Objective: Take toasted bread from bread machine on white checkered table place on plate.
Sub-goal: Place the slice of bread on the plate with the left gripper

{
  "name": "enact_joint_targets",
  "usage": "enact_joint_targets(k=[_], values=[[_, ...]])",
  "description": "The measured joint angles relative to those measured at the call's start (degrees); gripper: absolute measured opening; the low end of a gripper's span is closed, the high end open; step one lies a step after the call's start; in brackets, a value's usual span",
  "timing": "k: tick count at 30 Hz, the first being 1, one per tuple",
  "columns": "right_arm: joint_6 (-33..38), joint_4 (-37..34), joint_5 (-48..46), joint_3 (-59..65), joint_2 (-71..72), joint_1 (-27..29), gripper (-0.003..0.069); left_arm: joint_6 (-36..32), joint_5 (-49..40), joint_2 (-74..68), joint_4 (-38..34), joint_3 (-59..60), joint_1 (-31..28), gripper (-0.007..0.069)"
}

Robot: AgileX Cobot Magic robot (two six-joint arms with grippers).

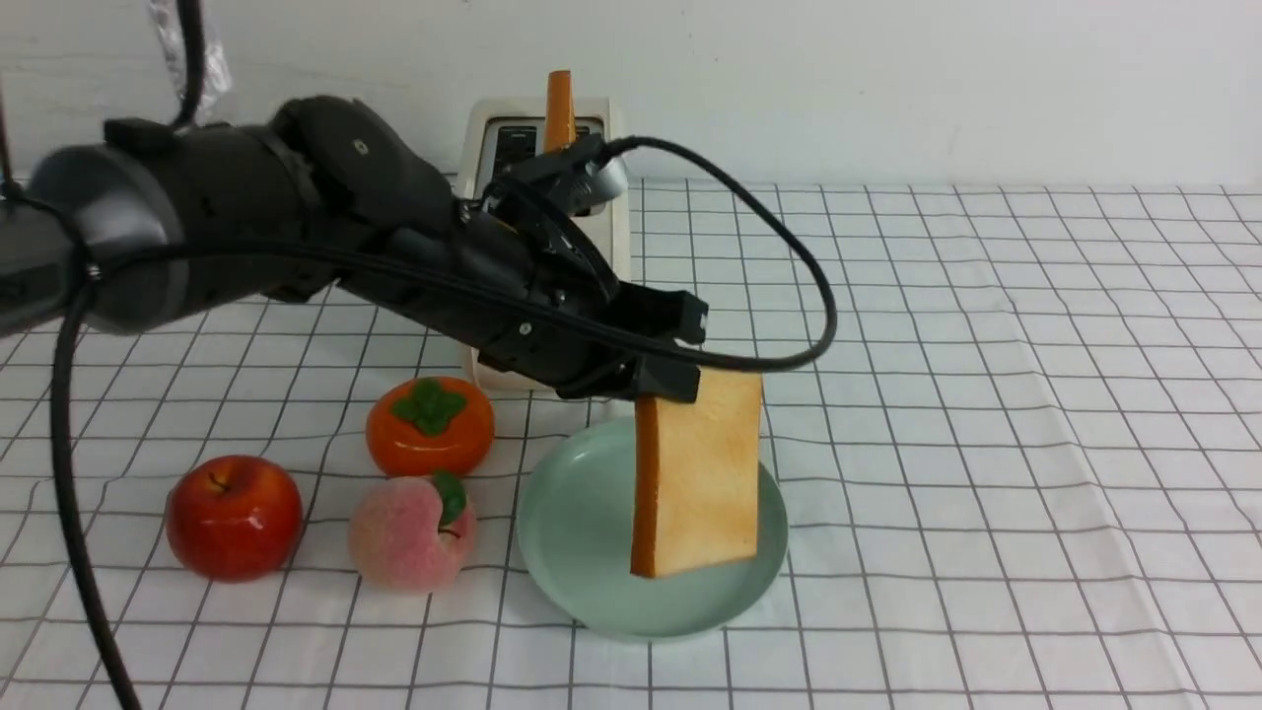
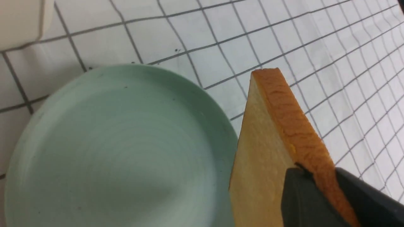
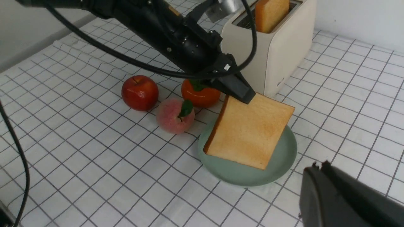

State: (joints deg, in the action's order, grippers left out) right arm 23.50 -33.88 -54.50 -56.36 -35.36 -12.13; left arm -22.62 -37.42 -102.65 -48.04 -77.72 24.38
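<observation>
My left gripper (image 1: 680, 380) is shut on the top edge of one slice of toasted bread (image 1: 705, 483). The slice hangs upright just above the mint-green plate (image 1: 577, 523) on the white checkered table (image 1: 986, 394). In the left wrist view the black fingers (image 2: 300, 195) pinch the slice's orange crust (image 2: 293, 132) beside the plate (image 2: 120, 142). A second slice (image 1: 559, 108) stands in a slot of the cream bread machine (image 1: 619, 237) behind the arm. My right gripper (image 3: 317, 167) hovers shut and empty high above the table, apart from the held slice (image 3: 252, 129).
A red apple (image 1: 234, 515), a pink peach (image 1: 412, 532) and an orange persimmon (image 1: 430, 426) lie left of the plate. The left arm's black cable (image 1: 818, 296) loops over the table to the right of the toaster.
</observation>
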Motion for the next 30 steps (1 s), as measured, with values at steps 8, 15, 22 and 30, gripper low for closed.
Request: enact_joint_targets(k=[8, 15, 22, 30], values=[[0.0, 0.2, -1.1, 0.0, 0.0, 0.0, -0.0008, 0.0, 1.1, -4.1, -0.5, -0.1, -0.1, 0.0081], [0.0, 0.0, -1.1, 0.0, 0.0, 0.0, -0.0006, 0.0, 0.0, -4.4, 4.7, -0.1, -0.1, 0.0311], [0.0, 0.0, -1.0, 0.0, 0.0, 0.0, -0.0003, 1.6, -2.0, -0.2, 12.5, -0.1, -0.1, 0.0652], [0.0, -0.1, -0.8, 0.0, 0.0, 0.0, 0.0000, 2.8, -1.3, 11.1, 23.6, -0.1, -0.1, 0.0546]])
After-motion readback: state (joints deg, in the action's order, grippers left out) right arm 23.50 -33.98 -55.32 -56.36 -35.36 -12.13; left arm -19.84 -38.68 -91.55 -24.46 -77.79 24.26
